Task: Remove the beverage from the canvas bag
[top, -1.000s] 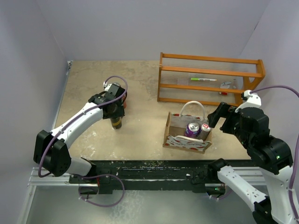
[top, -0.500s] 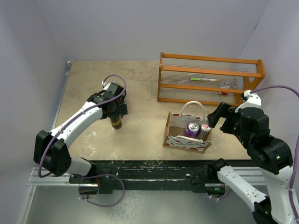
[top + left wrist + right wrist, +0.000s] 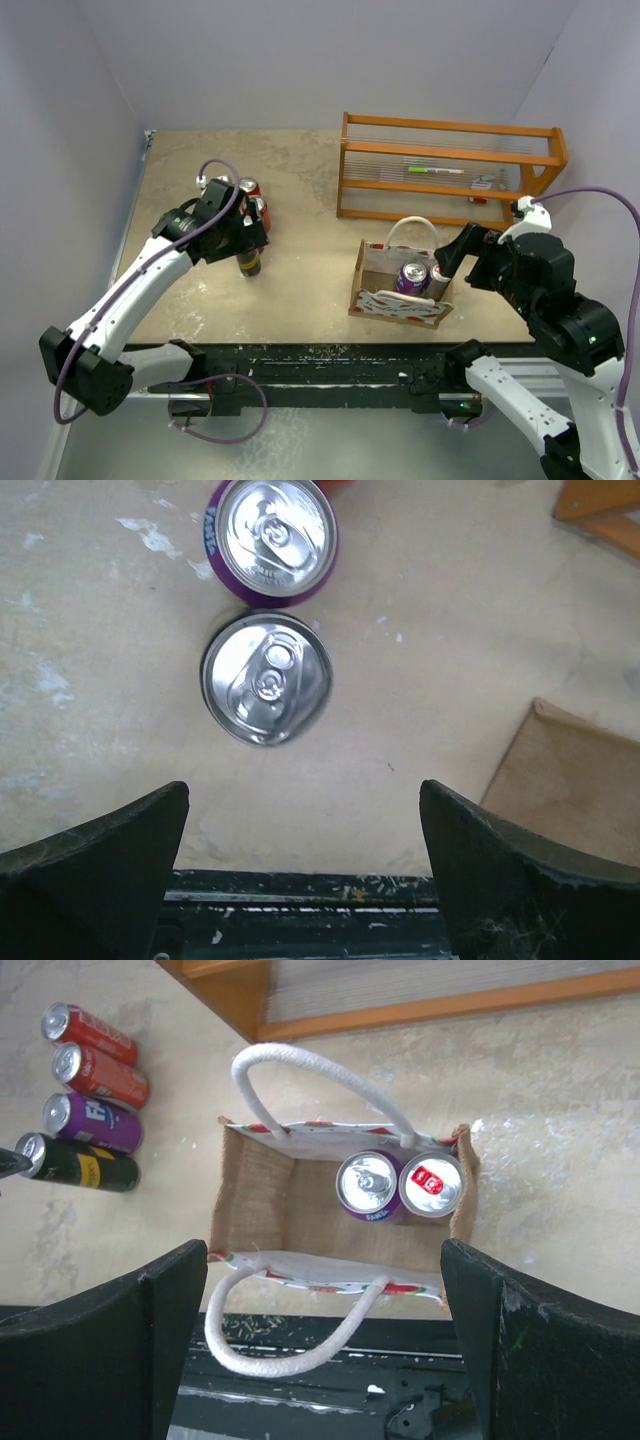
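Observation:
The canvas bag stands open at the table's front right, white handles flopped to either side. Inside, against its right wall, stand a purple can and a red-tabbed can. My right gripper hovers open above the bag's near edge, holding nothing. A dark can stands upright on the table at the left. My left gripper is open above and just short of it, empty.
Beside the dark can stand a purple can and two red cans. An orange wooden rack stands behind the bag. The black rail runs along the table's near edge.
My left gripper has opened and let go of the dark can, then lifted and drawn back to the left, uncovering the red cans. The right arm has barely moved.

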